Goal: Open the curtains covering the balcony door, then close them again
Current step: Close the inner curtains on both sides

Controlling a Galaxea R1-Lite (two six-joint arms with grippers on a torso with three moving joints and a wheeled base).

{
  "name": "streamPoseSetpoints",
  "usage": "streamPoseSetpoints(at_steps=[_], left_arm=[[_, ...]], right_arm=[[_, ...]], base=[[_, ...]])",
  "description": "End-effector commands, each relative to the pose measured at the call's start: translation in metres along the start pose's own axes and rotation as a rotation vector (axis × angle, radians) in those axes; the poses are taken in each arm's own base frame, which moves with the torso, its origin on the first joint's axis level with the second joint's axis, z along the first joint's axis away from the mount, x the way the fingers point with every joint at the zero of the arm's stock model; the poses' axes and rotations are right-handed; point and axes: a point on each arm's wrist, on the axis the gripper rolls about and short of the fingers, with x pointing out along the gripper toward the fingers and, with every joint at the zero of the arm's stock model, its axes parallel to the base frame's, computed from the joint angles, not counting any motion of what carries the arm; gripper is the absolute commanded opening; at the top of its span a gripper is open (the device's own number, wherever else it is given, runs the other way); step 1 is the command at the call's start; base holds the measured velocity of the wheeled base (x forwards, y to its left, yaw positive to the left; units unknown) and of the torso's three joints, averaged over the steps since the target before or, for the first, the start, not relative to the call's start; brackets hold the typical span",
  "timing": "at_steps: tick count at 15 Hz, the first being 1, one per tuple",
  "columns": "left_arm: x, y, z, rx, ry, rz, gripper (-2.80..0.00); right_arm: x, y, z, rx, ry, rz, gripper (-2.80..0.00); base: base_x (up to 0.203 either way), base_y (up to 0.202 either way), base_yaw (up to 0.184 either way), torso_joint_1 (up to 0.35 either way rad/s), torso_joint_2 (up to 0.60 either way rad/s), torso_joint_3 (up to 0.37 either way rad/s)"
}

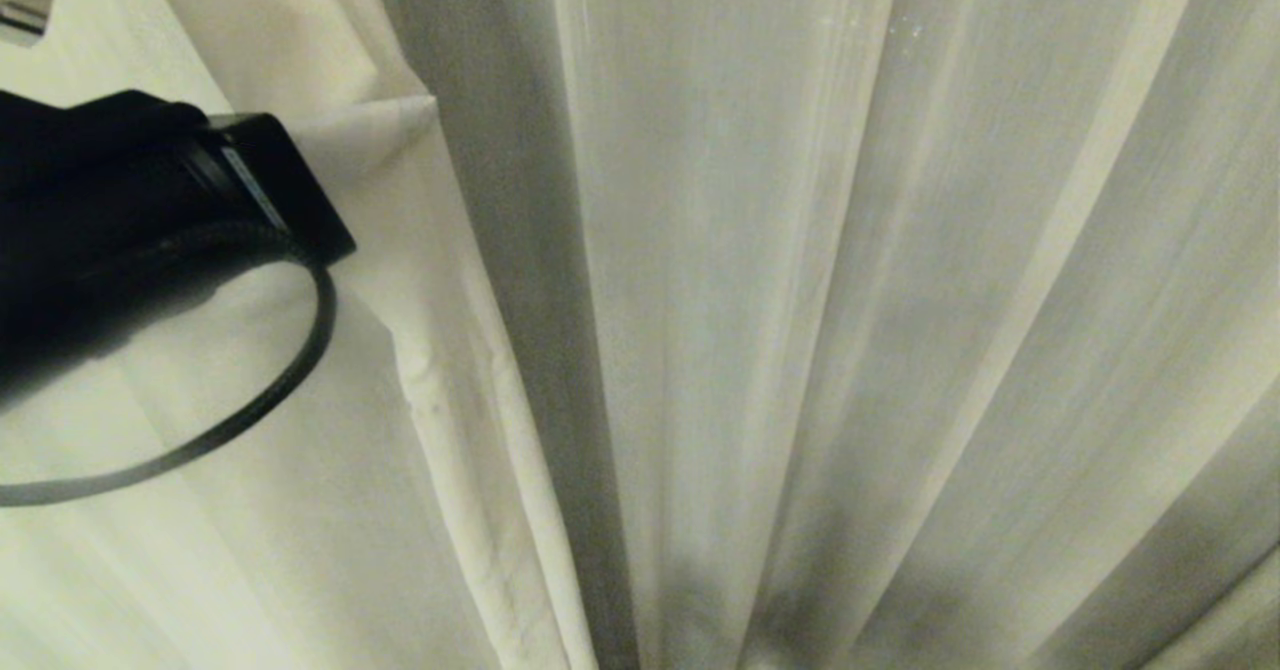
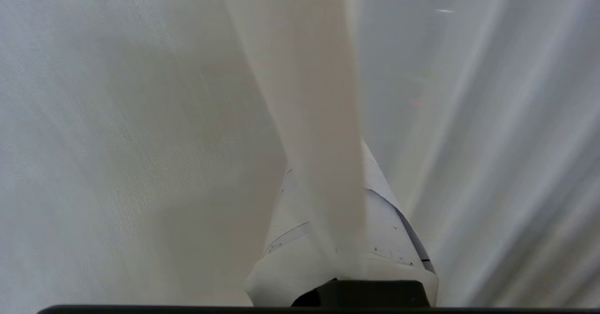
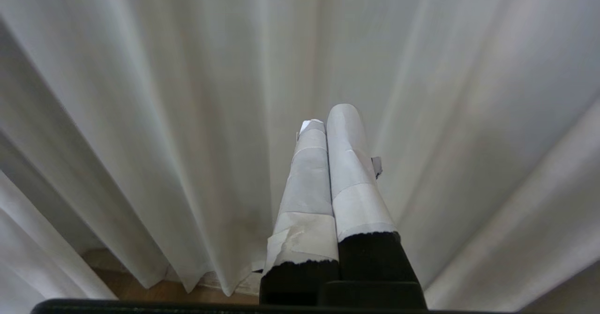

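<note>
A: What surrounds the left claw (image 2: 328, 183)?
B: Curtains (image 1: 800, 300) on every side, cream, finely woven, in long pleats; a black cable (image 1: 250, 410) loops below the wrist.
A: Its grip?
B: Pinched on a curtain fold. The right claw (image 3: 328, 122) is pressed together, empty, curtains just ahead, wooden floor (image 3: 140, 290) beneath.

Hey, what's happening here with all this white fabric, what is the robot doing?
The robot is working the curtains at close range. Its left hand is shut on a fold of the curtain's edge, with the cloth running up between its taped fingers. The right hand is shut on nothing and points at the pleats without touching them. No glass shows; fabric fills every view.
</note>
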Motion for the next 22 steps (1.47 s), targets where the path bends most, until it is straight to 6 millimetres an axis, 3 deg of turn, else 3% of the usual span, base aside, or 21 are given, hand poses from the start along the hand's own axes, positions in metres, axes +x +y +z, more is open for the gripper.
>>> streamPoseSetpoints(at_steps=[1,8,12,22], left_arm=[[-0.001,0.018,0.003,0.014,-0.024,0.119,-2.8],[-0.02,0.089,0.009,0.075,-0.051,0.501,-2.8],[-0.028,0.122,0.003,0.086,-0.021,0.652,-2.8],[-0.035,0.165,-0.009,0.081,0.035,0.817,-2.8]], right_arm=[[0.0,0.0,0.0,-0.001,0.001,0.0,-2.8],[0.0,0.0,0.0,-0.001,0.002,0.0,-2.8],[0.0,0.0,0.0,-0.001,0.001,0.0,-2.8],[0.0,0.0,0.0,-0.001,0.001,0.0,-2.8]], base=[[0.0,0.0,0.0,0.0,0.0,0.0],[0.0,0.0,0.0,0.0,0.0,0.0],[0.0,0.0,0.0,0.0,0.0,0.0],[0.0,0.0,0.0,0.0,0.0,0.0]])
